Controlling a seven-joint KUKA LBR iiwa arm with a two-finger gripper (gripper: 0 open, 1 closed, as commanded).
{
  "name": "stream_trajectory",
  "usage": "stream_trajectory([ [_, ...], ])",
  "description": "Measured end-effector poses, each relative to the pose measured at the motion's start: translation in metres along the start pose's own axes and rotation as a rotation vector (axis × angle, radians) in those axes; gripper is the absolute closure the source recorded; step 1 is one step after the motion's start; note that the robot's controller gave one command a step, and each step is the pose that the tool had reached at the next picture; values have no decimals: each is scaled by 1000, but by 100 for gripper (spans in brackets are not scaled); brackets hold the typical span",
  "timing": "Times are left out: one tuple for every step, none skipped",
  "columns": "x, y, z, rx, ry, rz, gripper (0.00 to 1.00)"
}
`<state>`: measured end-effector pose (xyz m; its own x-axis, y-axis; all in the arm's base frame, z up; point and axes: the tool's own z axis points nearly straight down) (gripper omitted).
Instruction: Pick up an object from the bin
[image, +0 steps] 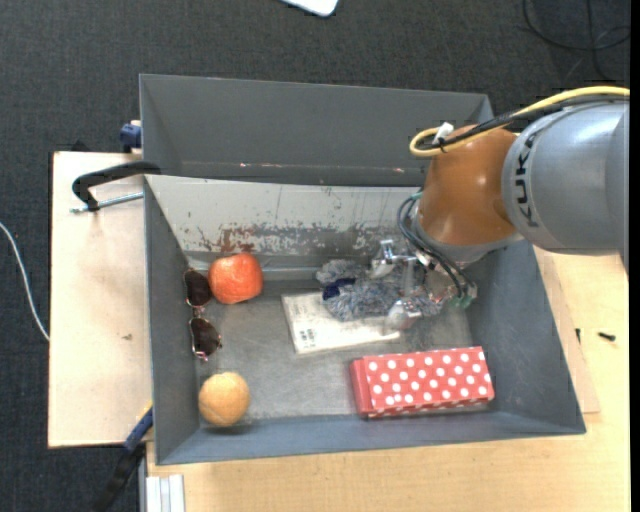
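My gripper (403, 288) hangs low at the back right of the bin, under the arm's orange cover. It is over a fuzzy grey plush thing with a dark blue part, with its fingers on either side of the thing's right end. The plush thing lies on the back edge of a flat white booklet (325, 327) in the middle of the bin floor. A red box with white dots (422, 381) lies just in front of the gripper, along the front wall.
At the left wall sit a red-orange round fruit (236, 278), a pair of sunglasses (200, 312) and a tan ball (223, 398) near the front corner. The arm fills the bin's back right corner.
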<state>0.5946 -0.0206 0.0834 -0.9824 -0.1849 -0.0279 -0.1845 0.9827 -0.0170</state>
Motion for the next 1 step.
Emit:
stream_trajectory([
  [0, 0, -2, -2, 1, 1, 100],
])
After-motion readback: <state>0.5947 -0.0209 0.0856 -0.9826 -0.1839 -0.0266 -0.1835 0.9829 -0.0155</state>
